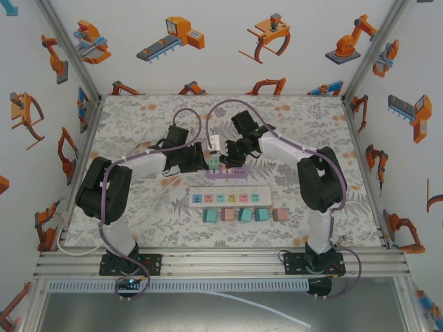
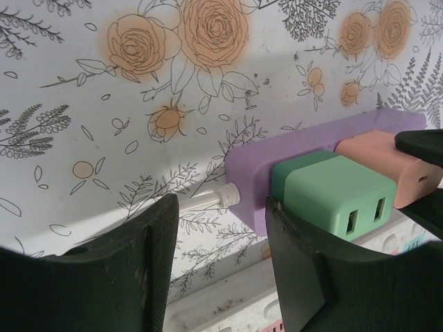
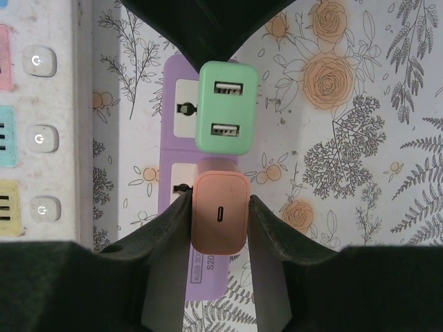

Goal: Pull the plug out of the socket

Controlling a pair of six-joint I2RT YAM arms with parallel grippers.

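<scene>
The right gripper (image 3: 220, 202) clenches the peach charger (image 3: 220, 225) for pulling; the left gripper (image 2: 221, 204) straddles the purple power strip's (image 2: 304, 144) end, seemingly bracing it, grip unclear.

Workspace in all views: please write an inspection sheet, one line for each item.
Surface: floral table.
Job's things: orange plug and green charger seated in purple strip.
Clutter: white strip; five coloured blocks in a row before it.
Grippers: right fingers shut on orange plug; left fingers apart at the strip's cord end, grip unclear.
Cables: white cord enters purple strip; purple cables loop over the arms.
Surroundings: walls with robot pictures; metal frame.
</scene>
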